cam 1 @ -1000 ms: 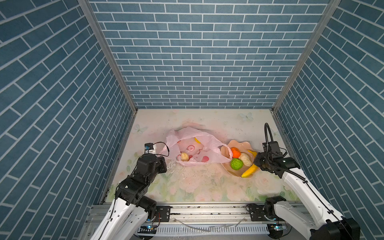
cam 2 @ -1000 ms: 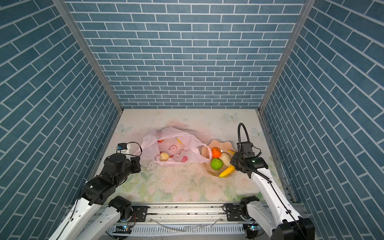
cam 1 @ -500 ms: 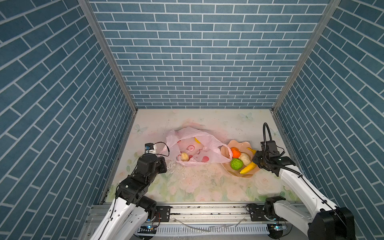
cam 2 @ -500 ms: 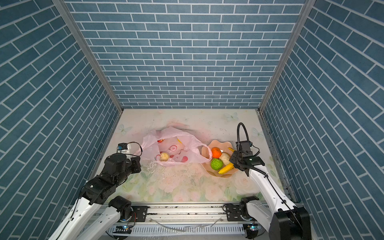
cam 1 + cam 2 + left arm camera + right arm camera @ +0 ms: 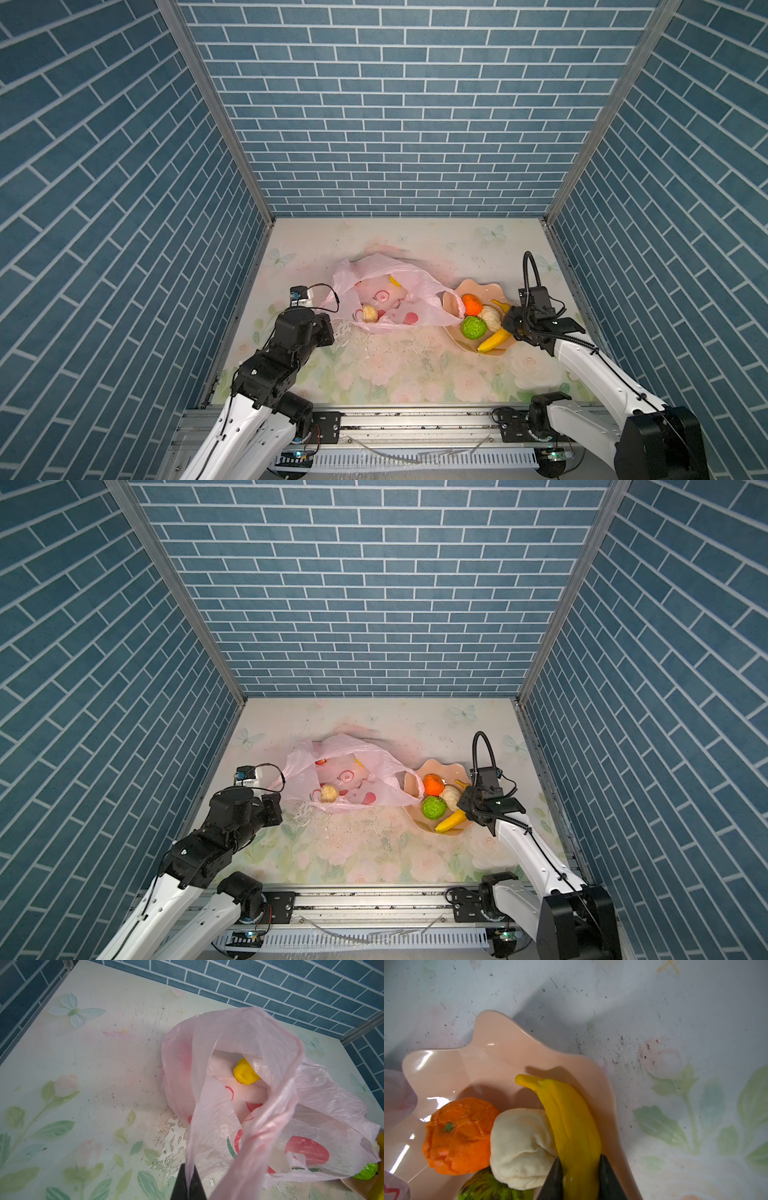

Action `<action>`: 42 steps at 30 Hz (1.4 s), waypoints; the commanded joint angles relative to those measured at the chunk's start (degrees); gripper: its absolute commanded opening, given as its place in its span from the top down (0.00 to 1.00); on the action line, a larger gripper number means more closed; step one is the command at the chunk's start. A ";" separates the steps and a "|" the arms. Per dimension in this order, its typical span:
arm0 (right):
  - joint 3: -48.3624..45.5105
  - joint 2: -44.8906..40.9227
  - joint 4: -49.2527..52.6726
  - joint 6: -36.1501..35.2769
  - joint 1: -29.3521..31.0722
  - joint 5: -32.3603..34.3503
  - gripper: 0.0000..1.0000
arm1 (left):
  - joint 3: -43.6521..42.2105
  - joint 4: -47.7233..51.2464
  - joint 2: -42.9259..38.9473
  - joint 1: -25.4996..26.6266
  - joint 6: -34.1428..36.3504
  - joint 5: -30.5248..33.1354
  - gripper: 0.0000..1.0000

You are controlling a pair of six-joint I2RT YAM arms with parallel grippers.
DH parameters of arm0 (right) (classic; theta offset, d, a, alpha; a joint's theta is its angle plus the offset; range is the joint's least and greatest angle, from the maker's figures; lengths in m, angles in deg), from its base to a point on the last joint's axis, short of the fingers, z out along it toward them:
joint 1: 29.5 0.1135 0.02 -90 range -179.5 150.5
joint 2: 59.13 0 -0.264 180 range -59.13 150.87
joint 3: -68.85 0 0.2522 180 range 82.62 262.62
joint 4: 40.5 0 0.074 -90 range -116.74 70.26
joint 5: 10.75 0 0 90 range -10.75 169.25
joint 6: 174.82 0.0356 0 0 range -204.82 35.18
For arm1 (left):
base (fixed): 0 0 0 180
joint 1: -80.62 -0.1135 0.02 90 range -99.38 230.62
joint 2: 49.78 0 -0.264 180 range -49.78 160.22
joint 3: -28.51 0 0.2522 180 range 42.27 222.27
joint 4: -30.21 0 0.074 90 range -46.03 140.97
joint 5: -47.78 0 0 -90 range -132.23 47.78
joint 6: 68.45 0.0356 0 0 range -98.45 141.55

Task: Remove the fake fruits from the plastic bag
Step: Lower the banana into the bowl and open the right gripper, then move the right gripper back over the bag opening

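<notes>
Yellow banana (image 5: 575,1126) still between right jaws, slightly deeper in bowl (image 5: 488,1057).

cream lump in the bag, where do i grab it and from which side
Probably across the lump's rounded middle, from above through the bag's mouth: it lies low with film around it, and the left gripper holds a handle up.

The plastic bag (image 5: 239,1047) is showing as thin, translucent, crinkly pink film, catching a soft sheen. The bowl (image 5: 500,1059) is gleaming glossy and smooth, like glazed ceramic or hard plastic. The banana (image 5: 571,1118), the orange (image 5: 460,1136) and the cream lump (image 5: 519,1147) are looking matt and doughy, with creased skins. The tabletop (image 5: 83,1053) is looking matt, its print flaked and scuffed.
</notes>
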 commanded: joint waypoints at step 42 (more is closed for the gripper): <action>26.81 1.05 11.22 -7.77 15.25 -2.39 0.52 | 6.31 6.78 2.87 -0.03 1.26 -2.70 0.95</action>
